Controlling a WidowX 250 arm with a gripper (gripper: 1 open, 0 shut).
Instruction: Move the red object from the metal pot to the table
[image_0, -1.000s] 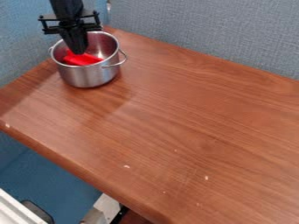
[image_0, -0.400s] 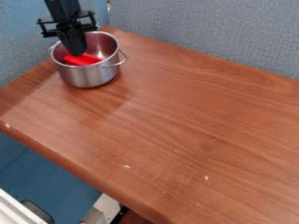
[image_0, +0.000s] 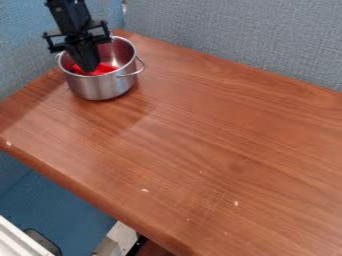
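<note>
The metal pot (image_0: 110, 86) stands at the table's (image_0: 201, 130) back left corner, its small handle pointing right. The red object (image_0: 104, 69) lies inside it, partly hidden by the arm. My black gripper (image_0: 88, 62) points steeply down into the pot, its fingers shut and their tips down at the red object. Whether the tips pinch or only touch it does not show.
A blue-grey wall runs right behind the pot and along the table's back edge. The table's left and front edges drop to a blue floor. The wood tabletop stretches to the right and front of the pot.
The arm has tilted a little, its upper part shifting left. The fingers stay shut inside the pot, and the pot and red object have not moved.
</note>
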